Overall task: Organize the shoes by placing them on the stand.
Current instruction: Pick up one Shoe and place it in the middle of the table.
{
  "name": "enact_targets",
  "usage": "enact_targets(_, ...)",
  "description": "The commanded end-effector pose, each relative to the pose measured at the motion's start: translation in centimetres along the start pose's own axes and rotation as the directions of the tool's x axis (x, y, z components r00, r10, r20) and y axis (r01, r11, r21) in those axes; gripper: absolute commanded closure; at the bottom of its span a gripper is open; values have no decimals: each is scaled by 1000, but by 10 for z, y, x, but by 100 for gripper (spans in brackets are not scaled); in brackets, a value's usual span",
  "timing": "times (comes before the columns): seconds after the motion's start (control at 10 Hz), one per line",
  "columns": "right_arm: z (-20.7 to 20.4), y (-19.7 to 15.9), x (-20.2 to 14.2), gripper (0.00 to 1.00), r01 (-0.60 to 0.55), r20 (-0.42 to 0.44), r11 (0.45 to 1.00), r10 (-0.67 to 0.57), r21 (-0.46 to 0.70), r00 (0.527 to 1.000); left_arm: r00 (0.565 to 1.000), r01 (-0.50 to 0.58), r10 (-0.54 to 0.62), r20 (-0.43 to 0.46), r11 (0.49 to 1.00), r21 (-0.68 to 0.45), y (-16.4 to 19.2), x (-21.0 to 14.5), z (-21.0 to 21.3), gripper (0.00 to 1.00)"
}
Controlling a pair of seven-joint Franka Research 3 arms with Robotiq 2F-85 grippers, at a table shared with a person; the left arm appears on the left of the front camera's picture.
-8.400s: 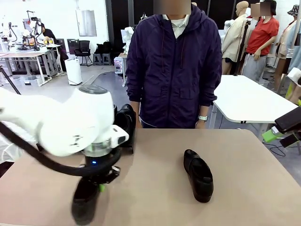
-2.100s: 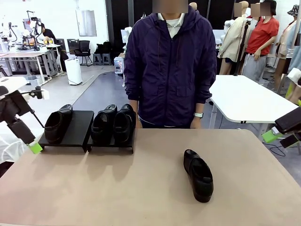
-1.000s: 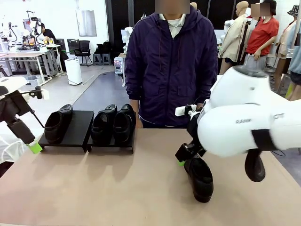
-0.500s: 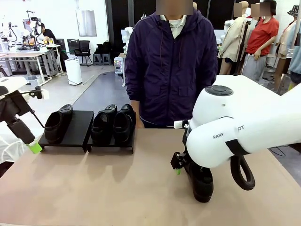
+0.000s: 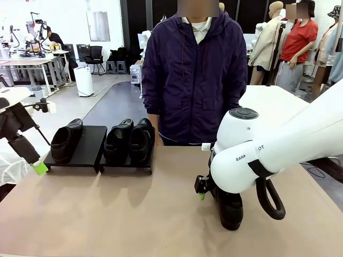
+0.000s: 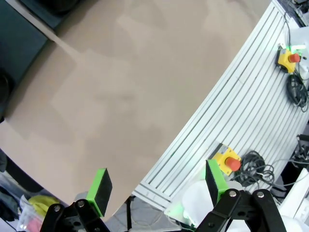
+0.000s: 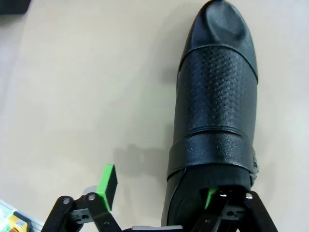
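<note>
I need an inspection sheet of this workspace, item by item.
Surface: tan table, bare in the middle.
Job's things: three shoes on the stand; fourth shoe lies on the table.
Clutter: two yellow emergency-stop boxes and coiled black cables beside the table.
Grippers: left gripper open past the table edge; right gripper at the fourth shoe's heel, one finger inside the opening, not yet clamped.
Cables: black hose on right arm.
Surroundings: person at far side.

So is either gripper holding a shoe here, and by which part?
Nothing is held yet. The right gripper straddles one side wall of the shoe on the table near its heel, jaws still apart. The left gripper is open.
</note>
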State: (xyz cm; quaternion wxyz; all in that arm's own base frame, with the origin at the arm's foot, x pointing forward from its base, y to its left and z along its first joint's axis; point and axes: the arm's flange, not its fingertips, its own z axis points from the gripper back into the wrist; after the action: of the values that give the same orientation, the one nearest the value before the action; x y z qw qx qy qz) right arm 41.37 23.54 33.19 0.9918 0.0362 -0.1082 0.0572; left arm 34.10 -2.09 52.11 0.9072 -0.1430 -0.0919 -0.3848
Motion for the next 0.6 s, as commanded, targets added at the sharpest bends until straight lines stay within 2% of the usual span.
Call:
enact_targets(0.0,0,10,6,100,11,24,999,-10,-33,1000,1000,16,-16,-6,1000,-4,2,-3,2,0)
enact_targets(0.5,-1,7,6,100,19,47,998,-16,-57,999,1000,16,-16,-6,1000,-4,2,-3,2,0)
